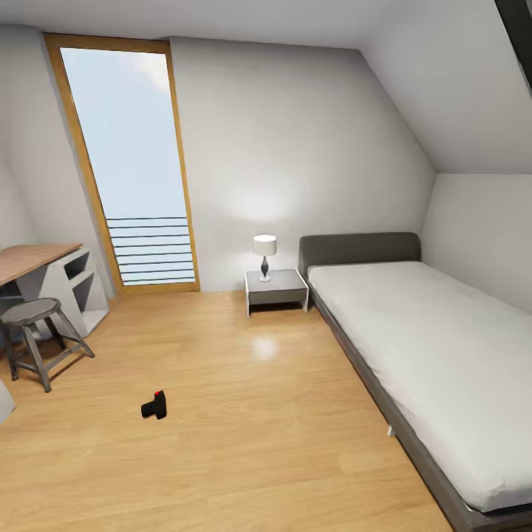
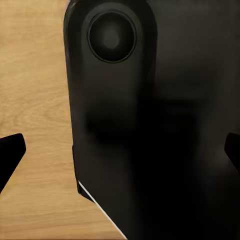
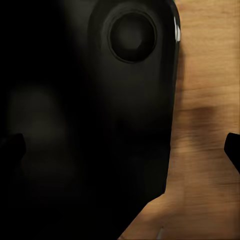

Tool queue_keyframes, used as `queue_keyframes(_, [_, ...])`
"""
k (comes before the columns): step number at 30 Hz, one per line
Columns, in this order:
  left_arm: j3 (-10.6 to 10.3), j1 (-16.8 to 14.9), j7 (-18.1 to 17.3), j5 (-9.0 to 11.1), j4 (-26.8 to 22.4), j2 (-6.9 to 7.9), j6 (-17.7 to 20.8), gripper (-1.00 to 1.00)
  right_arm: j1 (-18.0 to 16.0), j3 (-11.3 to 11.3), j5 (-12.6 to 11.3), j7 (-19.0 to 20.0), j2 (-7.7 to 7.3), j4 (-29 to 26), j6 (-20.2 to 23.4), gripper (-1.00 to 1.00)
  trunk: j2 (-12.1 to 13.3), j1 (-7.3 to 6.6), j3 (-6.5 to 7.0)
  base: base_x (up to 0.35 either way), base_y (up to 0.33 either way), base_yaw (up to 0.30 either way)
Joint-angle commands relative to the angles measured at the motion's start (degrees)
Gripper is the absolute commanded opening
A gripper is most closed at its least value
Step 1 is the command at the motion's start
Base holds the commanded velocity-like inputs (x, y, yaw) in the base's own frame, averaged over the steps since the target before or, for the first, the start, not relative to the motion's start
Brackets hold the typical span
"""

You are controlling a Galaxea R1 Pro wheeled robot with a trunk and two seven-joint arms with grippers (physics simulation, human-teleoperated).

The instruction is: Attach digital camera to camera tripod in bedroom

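Digital camera [image 1: 154, 405] lies on the wood floor [image 1: 244, 436], lower left of frame — rigid, light, probably slick; grip across its body. Both tools' fingertips stand apart, holding nothing.

No readable text anywhere here, as far as I can tell. The digital camera [image 1: 154, 405] on the floor is too small to make out any brand or marking, and both wrist views are just dark casing over wood floor.

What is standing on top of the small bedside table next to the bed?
On the bedside table stands one lamp with a white shade, lit. Nothing else shows on its top; the open space below looks dark.
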Motion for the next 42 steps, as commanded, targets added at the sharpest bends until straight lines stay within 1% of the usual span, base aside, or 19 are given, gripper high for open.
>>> queue_keyframes(1, [0.3,0.1,-0.1,0.3,-0.3,-0.26,-0.3,1.0,0.0,0.3,0.3,-0.1,-0.33,-0.2,-0.3,1.0,0.0,0.0,-0.03,0.0,0.0,0.0])
queue_keyframes(2, [0.5,0.1,-0.1,0.5,-0.7,-0.26,-0.2,1.0,0.0,0.6,0.4,-0.1,-0.38,-0.2,-0.4,1.0,0.0,0.0,-0.03,0.0,0.0,0.0])
queue_keyframes(7, [0.6,0.1,-0.1,0.6,-1.0,-0.26,-0.2,1.0,0.0,0.6,0.4,-0.1,-0.37,-0.2,-0.4,1.0,0.0,0.0,-0.03,0.0,0.0,0.0])
queue_keyframes(13, [2.3,0.1,-0.1,2.6,-1.6,-0.2,-1.1,1.0,0.0,1.5,2.3,-0.1,-0.34,-0.2,-0.5,1.0,0.0,0.0,-0.03,0.0,0.0,0.0])
queue_keyframes(18, [2.6,0.1,-0.2,4.2,-1.7,-0.18,-1.2,1.0,0.0,1.6,3.9,-0.1,-0.08,-0.2,-0.5,1.0,0.0,0.0,-0.03,0.0,0.0,0.0])
queue_keyframes(23, [2.7,0.1,-0.2,5.7,-1.7,-0.18,-1.2,1.0,0.0,1.6,4.0,-0.2,0.21,-0.2,-0.5,1.0,0.0,0.0,-0.03,0.0,0.0,0.011])
queue_keyframes(28, [2.7,0.1,-0.1,5.8,-1.7,-0.18,-1.2,1.0,0.0,1.6,4.1,-0.2,-0.05,-0.2,-0.5,1.0,0.0,0.0,-0.03,0.0,0.0,0.181])
queue_keyframes(42, [2.7,0.1,-0.1,5.9,-1.7,-0.18,-1.2,1.0,0.0,1.7,4.1,-0.2,-0.09,-0.2,-0.5,1.0,0.0,0.0,-0.03,0.0,0.0,0.257])
